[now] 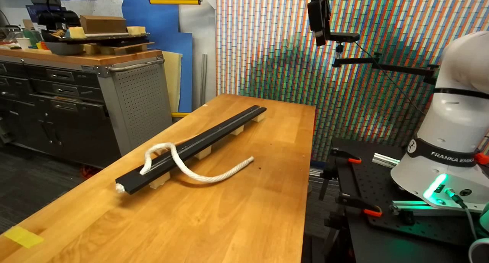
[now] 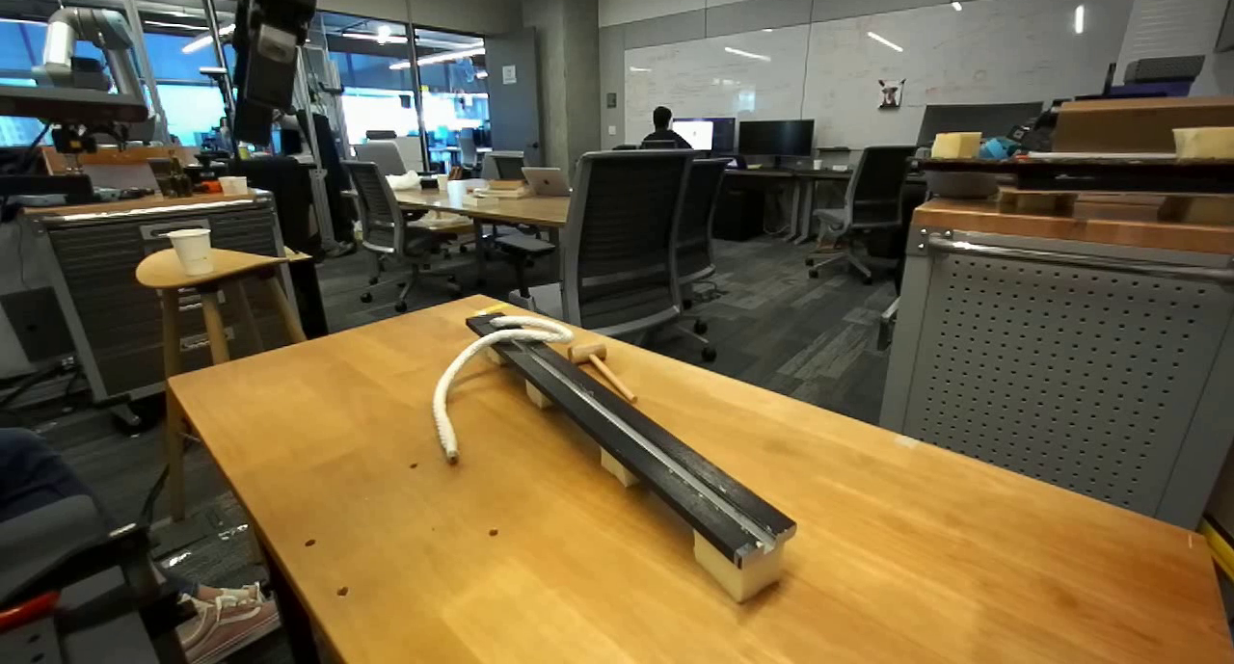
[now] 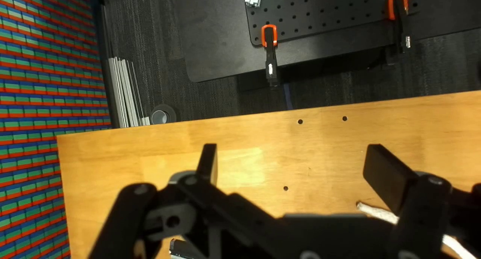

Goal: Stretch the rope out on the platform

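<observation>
Both exterior views, rope [image 1: 204, 178]: lies partly on the platform [image 1: 214, 134], bends back across it near one end, then curves down onto the tabletop [image 1: 244, 221] to a free end. Wrist view, same rope: shows only in part, by the free end, cut across by a finger [image 3: 387, 176]. Same view, gripper [image 3: 295, 165]: hangs over the tabletop with jaws spread wide, plain wood visible through the gap. Exterior views: sits high above the tabletop; cannot tell jaw spacing there. In an exterior view: white, frayed-looking tuft [image 1: 120, 187] at the platform's end by the bend; cannot tell whether part of the rope. Also in an exterior view: mallet [image 2: 602, 366] just beside the platform, paper cup [image 2: 191, 251] on a stool [image 2: 246, 262], person [image 2: 665, 132] near monitors [image 2: 776, 138]. Wrist view and an exterior view: backdrop [image 1: 267, 64] with rows of small coloured bars. Rope: off-white, twisted in texture, round in section, blunt at the free end. Platform: long, straight, black, flat-topped, with a paler scuffed groove along its length; rests on pale blocks [image 2: 737, 568], cannot tell whether foam or wood. Mallet: pale wood, stubby head, thin straight handle. Tabletop: smooth, honey-coloured, shiny in patches, pricked with small dark holes.
</observation>
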`<control>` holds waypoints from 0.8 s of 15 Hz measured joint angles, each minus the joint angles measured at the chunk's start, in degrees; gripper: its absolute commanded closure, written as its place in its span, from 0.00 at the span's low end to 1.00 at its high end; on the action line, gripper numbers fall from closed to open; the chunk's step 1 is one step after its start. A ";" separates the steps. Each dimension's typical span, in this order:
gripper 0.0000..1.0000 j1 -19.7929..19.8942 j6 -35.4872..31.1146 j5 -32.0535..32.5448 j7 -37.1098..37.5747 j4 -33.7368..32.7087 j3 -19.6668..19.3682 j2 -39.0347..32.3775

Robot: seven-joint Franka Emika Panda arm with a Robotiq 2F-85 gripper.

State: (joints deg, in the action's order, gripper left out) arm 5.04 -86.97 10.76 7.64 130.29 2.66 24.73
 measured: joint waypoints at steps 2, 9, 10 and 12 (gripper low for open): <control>0.00 -0.11 -0.01 -0.26 0.19 0.14 -0.21 -0.09; 0.00 -0.49 -3.02 -4.58 7.75 1.73 -0.11 -1.39; 0.00 -0.58 -3.79 -5.11 9.29 2.23 0.13 -1.66; 0.00 -0.75 -6.01 -6.06 12.84 3.38 0.76 -2.26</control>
State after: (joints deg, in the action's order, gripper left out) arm 4.29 -92.98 4.69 20.47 133.67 3.42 22.47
